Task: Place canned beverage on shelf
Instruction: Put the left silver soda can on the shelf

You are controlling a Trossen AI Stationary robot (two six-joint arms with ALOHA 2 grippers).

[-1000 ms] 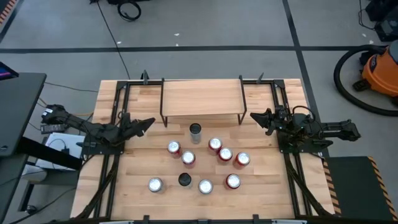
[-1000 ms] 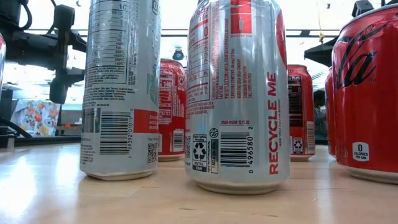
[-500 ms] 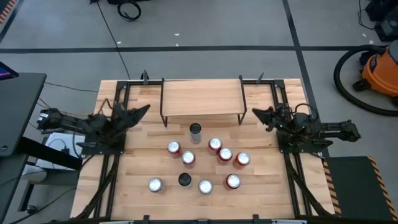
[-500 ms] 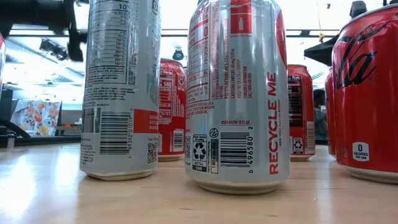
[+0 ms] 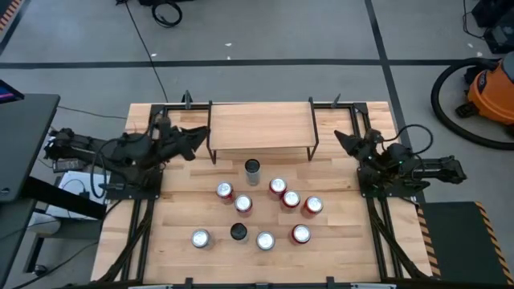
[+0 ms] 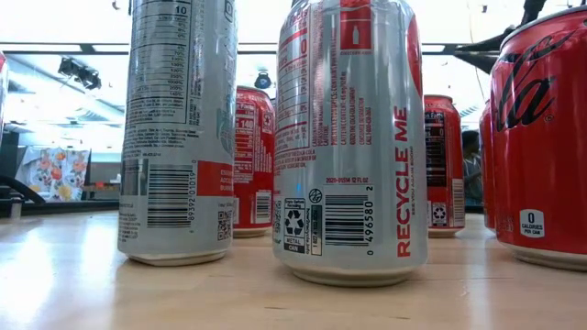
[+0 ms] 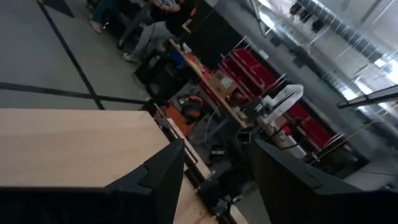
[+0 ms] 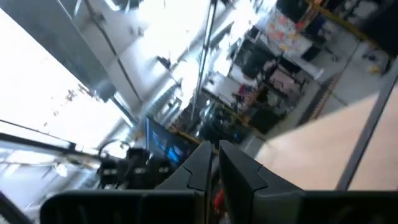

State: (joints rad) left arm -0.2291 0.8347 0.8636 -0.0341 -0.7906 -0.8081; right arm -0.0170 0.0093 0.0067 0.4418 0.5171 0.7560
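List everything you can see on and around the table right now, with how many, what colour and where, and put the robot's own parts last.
Shelf: one, light wood on black legs, at the far middle of the table, nothing on it.
Tall can: one, silver with a dark top, just in front of the shelf.
Red cans: six, red with silver tops, clustered mid-table.
Silver cans: two, near the front edge.
Other tall can: one, silver with a black top, between the two silver ones.
Table: one, light wood.
Vacuum: one, orange, on the floor at far right.
Left gripper: black, open, by the shelf's left end, holding nothing.
Right gripper: black, shut, by the shelf's right end, holding nothing.
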